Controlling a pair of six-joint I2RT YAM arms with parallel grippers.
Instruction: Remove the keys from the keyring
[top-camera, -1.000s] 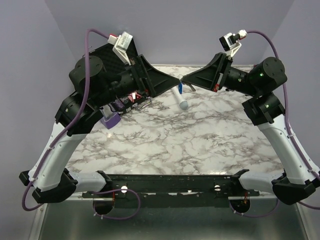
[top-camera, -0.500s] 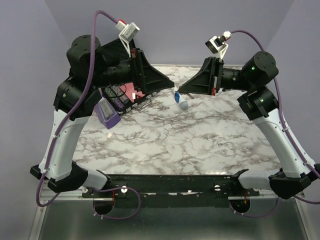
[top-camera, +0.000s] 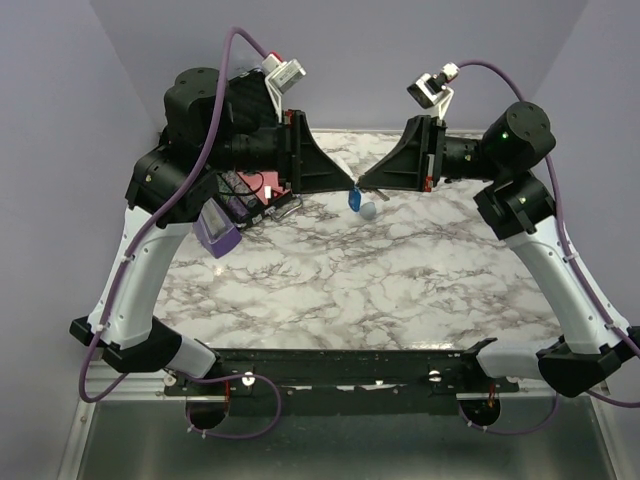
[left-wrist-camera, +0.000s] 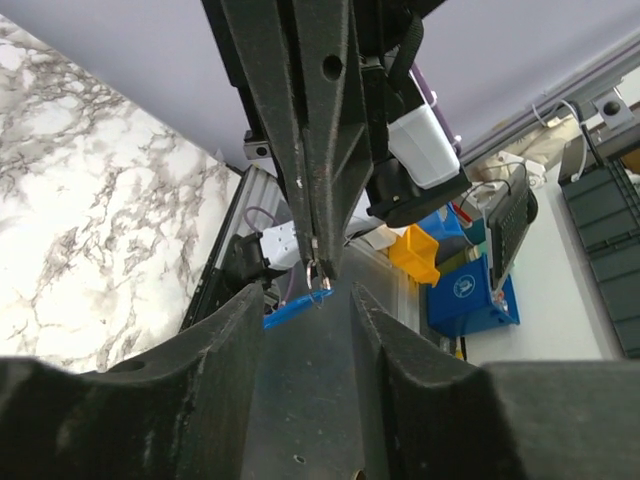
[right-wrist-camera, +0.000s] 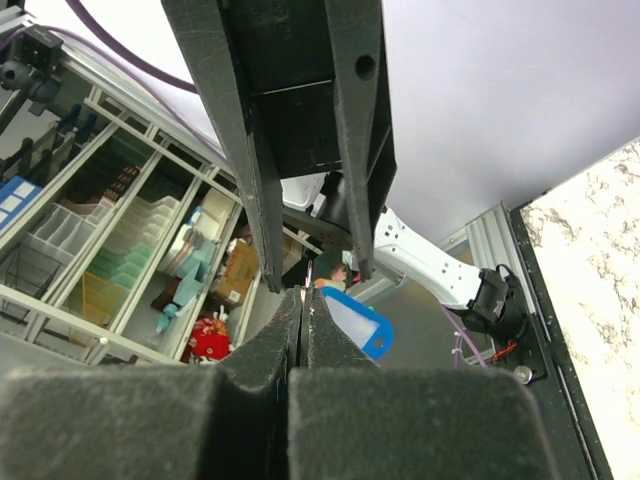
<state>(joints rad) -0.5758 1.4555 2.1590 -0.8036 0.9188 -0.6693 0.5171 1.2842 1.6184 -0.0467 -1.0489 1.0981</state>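
- Storage trays (right-wrist-camera: 110, 250), behind and left of the keyring (right-wrist-camera: 350, 325) in my right wrist view: they hold small teal, red and tan items, too blurred to name.
- Yellow bin (left-wrist-camera: 418, 252) and blue bin (left-wrist-camera: 470, 290), behind and right of the keyring in my left wrist view: contents hidden.
- Purple metronome (top-camera: 217, 229), well left of the keyring, on the marble table (top-camera: 400, 280): partly covered by my left arm.
- Left gripper (left-wrist-camera: 305, 297): jaws apart, one finger either side just above the keyring, gripping nothing I can see.
- Keyring: a blue tag hanging in the air above the table.
- Right gripper (right-wrist-camera: 303, 300): clenched, pads flat together, the keyring hanging from them.
- Silver metal bit (left-wrist-camera: 320, 276), just above the keyring: too small to tell key from ring wire.
- White wand (top-camera: 369, 210): its rounded end and part of its shaft show, just right of the keyring.
- Against one second earlier: my left arm has moved down a little with narrower jaws, my right clench is unchanged, and the wand's shaft is now mostly covered.
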